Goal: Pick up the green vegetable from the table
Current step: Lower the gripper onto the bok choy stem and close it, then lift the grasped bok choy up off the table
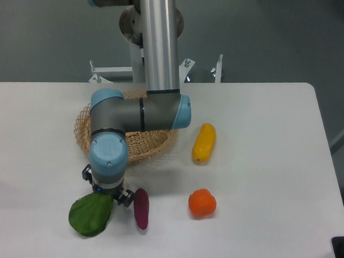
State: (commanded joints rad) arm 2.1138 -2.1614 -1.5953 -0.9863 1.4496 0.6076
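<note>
Your hand [105, 192] sits low at the front-left of the bench [263, 169], directly over the stem end of the green vegetable [90, 215]. The wrist housing blocks the fingers from this camera, so you can't tell how far they're spread or whether they've got any grip on it. Only small dark bits of the hand poke out on either side of the wrist.

The green vegetable lies flat on the bench, broad dark leaf toward the front-left, narrow end running up under the hand. The stem itself is hidden.

The purple eggplant piece [141, 208] lies just beside the vegetable on its right, roughly upright in the view, its top end close to the hand's right side. Whether they touch isn't clear.

The wicker basket [154, 141] is behind the hand, partly covered by the arm's elbow. A yellow vegetable [204, 142] lies right of the basket; an orange fruit [202, 203] sits nearer the front, well apart from the hand.
</note>
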